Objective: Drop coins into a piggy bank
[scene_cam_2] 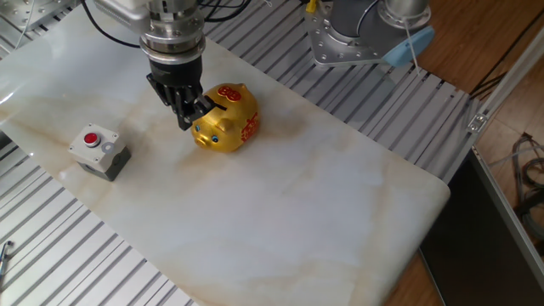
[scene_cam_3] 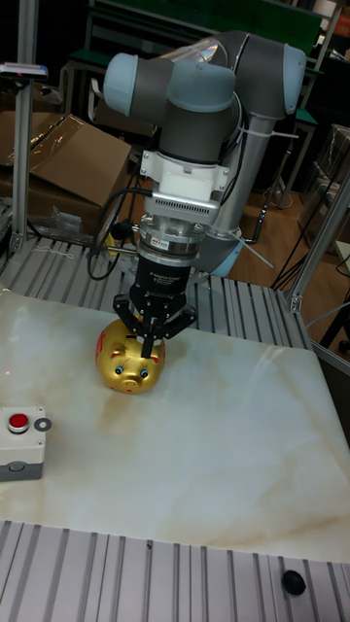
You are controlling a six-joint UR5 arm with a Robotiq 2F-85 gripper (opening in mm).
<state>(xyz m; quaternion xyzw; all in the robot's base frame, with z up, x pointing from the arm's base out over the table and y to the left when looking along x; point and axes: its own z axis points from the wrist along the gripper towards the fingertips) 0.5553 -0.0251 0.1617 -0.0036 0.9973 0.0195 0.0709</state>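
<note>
The piggy bank (scene_cam_2: 231, 124) is a shiny gold pig with red patterns, standing on the white marble table (scene_cam_2: 306, 195) at the back left. In the tall fixed view the piggy bank (scene_cam_3: 124, 358) faces the camera. My gripper (scene_cam_2: 192, 117) hangs over the pig's head end, and its black fingers come together in a point just above the pig's back. In the tall fixed view the gripper (scene_cam_3: 148, 352) looks shut. I cannot make out a coin between the tips. The top slot is only partly hidden behind the fingers.
A grey box with a red button (scene_cam_2: 99, 150) sits left of the pig, and a small round grey disc (scene_cam_3: 42, 424) lies on its top. A second arm's metal base (scene_cam_2: 353, 38) stands behind the table. Ribbed aluminium surrounds the slab.
</note>
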